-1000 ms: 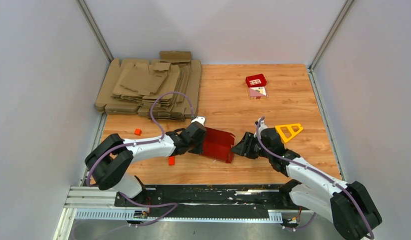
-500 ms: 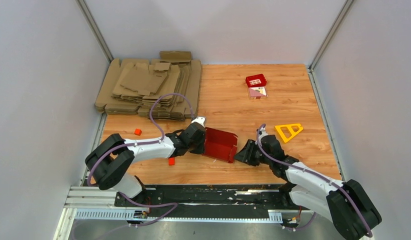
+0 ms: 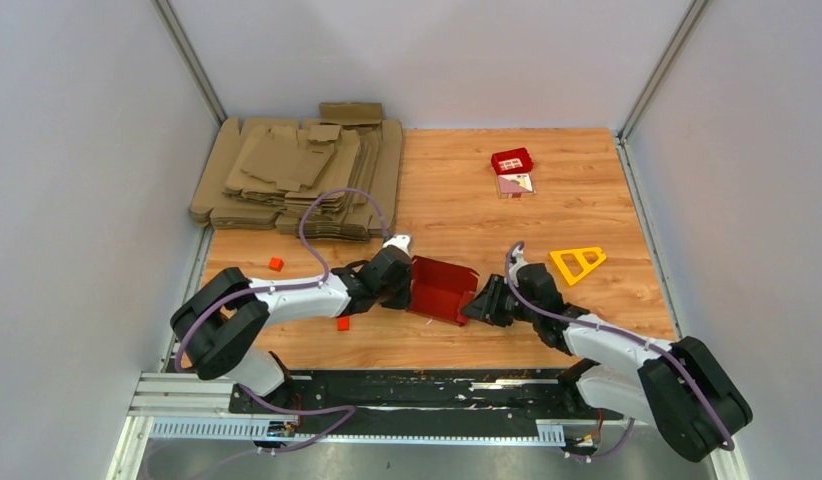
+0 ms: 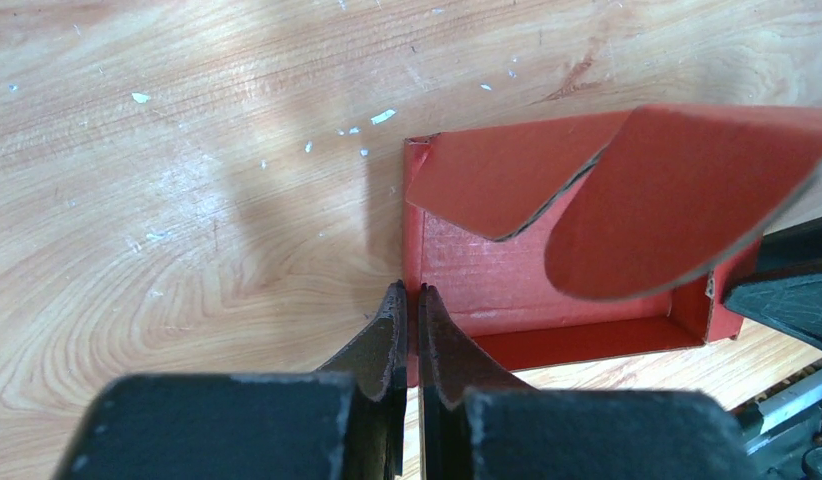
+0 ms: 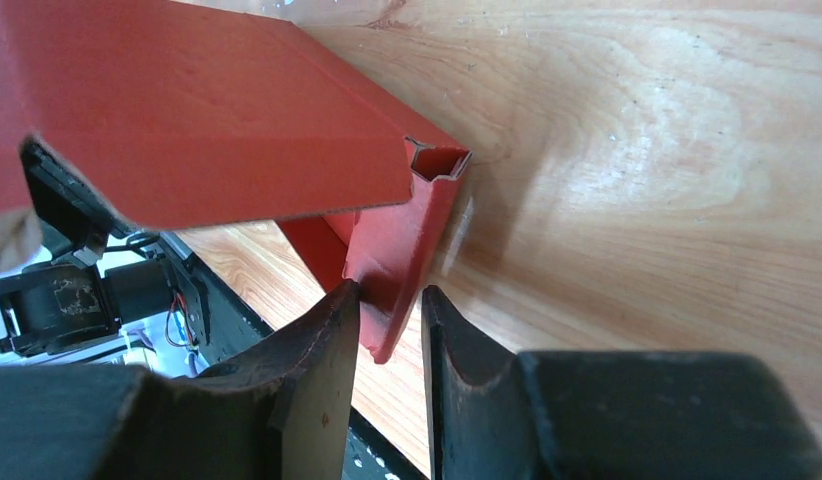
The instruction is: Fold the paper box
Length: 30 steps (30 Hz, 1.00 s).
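The bright red thin-card paper box [image 3: 439, 290] lies on the light wooden counter [image 3: 457, 200] towards its near edge, between the two arms, open side up with its walls partly raised. The left gripper [image 4: 409, 300] is clamped on the box's left wall, its two dark fingers pressed together with the thin card edge between them. In the left wrist view a rounded flap curls over the box's inside. The right gripper [image 5: 387, 300] is at the opposite wall: its fingers stand a little apart with the lower corner of that wall between them, and one finger touches the card; whether they truly pinch it I cannot tell. A pile of flat brown cardboard sheets [image 3: 297, 170] fills the far left corner. A small red tile with a white window pattern [image 3: 512, 160] sits far right, and a yellow triangular frame [image 3: 577, 262] lies near the right arm
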### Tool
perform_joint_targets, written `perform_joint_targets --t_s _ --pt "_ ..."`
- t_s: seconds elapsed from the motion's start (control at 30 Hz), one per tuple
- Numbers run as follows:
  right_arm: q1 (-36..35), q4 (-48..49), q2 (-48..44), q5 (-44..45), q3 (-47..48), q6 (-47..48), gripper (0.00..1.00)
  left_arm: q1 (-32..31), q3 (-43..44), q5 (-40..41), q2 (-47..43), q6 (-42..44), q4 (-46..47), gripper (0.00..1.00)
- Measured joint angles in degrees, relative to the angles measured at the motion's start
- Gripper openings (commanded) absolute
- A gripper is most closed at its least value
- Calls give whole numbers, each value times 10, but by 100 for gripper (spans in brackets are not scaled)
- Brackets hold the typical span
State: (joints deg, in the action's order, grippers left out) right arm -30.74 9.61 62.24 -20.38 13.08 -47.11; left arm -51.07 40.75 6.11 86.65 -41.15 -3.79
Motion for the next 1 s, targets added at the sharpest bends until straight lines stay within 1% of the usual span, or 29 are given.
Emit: perform_joint_targets --t_s 0.13,0.27,0.4,0.53,0.63,0.9,1.0 --pt "0 11 30 -6 9 0 32 -11 0 9 0 -1 0 3" --pt "0 13 49 -8 14 2 30 -31 3 31 0 -4 -5 6" --pt "0 -12 62 -6 30 16 29 -50 8 55 1 -9 -15 10" --pt "-2 -66 63 9 60 42 28 -67 14 75 6 -14 -20 17" --pt "-8 -123 62 35 89 67 29 -78 17 79 10 -23 -21 21" --pt "-25 -237 56 108 146 130 25 -101 9 61 9 -52 1 33" --pt "-34 -273 58 136 166 150 22 -110 5 56 7 -59 12 35"
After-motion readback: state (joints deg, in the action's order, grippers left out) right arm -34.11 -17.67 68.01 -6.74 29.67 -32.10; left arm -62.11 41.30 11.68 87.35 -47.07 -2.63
